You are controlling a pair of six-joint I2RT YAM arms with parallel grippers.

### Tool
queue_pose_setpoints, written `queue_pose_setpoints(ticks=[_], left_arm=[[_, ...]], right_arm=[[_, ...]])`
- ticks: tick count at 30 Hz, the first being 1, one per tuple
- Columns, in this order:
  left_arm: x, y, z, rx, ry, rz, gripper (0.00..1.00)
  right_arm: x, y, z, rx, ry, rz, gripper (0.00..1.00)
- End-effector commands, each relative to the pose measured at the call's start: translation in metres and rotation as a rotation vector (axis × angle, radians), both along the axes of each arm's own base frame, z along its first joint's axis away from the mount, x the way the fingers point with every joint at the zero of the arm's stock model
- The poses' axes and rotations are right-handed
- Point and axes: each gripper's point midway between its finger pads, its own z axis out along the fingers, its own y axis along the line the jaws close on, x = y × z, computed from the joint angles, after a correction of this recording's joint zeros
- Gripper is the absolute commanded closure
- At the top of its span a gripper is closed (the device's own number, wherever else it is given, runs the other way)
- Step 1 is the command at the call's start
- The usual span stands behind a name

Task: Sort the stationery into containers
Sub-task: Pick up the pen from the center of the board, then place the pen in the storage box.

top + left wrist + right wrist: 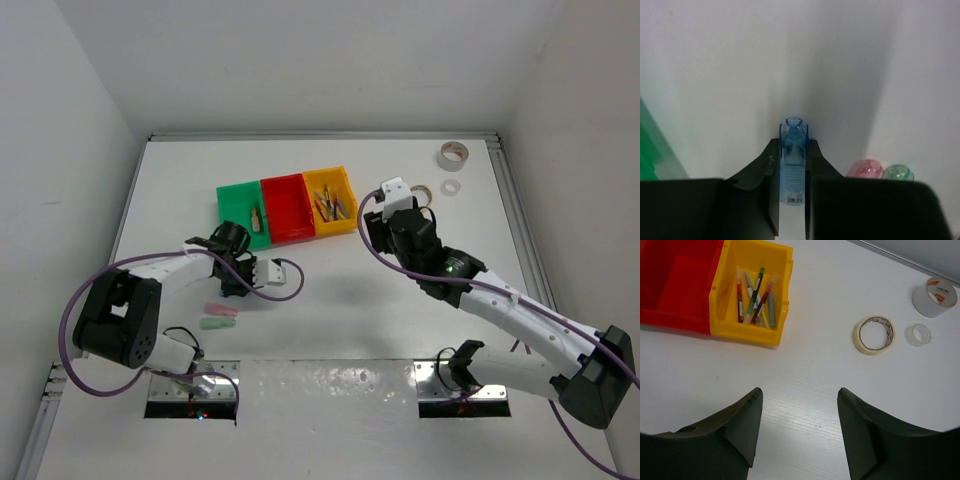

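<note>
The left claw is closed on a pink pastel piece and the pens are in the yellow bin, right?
Not pink: the left wrist view shows the left claw closed on a blue pastel piece. The pens are in the yellow bin.

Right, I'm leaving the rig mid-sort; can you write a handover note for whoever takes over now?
Left tool: shut on blue translucent chunky piece.
Right tool: open, empty, over the table near the yellow plastic bin.
Done: thin pens in the yellow bin; one small brownish piece in the green plastic bin; red plastic bin empty.
Left: pink chunky piece, green chunky piece, tan tape roll, small clear tape roll, grey tape roll, all on the table.
</note>
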Motion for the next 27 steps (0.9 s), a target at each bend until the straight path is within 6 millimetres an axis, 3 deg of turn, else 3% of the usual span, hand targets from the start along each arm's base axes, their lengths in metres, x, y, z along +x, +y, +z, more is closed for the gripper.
queue_pose_setpoints(ticks=[1,6,7,10,13,17,21,27], left_arm=[[0.005,-0.002,-0.006,0.010,0.001,0.018,1.00],[0.031,-0.019,0.020,-0.069,-0.025,0.142,1.00],[0.048,-0.027,0.039,-0.106,-0.062,0.171,1.00],[0.064,-0.043,0.078,-0.243,-0.050,0.316,1.00],[0.105,-0.057,0.145,-0.465,-0.076,0.545,1.00],[0.157,-0.041,0.188,-0.667,-0.095,0.925,1.00],[0.202,0.000,0.193,-0.671,-0.250,1.245,1.00],[0.226,0.013,0.145,-0.622,-0.212,1.408,1.00]], right_arm=[[0.000,-0.002,0.011,0.007,-0.038,-0.013,0.39],[0.000,-0.006,0.014,0.010,-0.050,-0.023,0.39],[0.000,-0.006,0.015,0.013,-0.052,-0.023,0.39],[0.000,-0.005,0.015,0.018,-0.055,-0.026,0.39],[0.001,-0.002,0.016,0.033,-0.058,-0.018,0.39],[0.003,0.002,0.014,0.034,-0.053,-0.010,0.40],[0.003,0.003,0.013,0.034,-0.049,-0.004,0.39],[0.002,-0.002,0.014,0.023,-0.059,-0.016,0.39]])
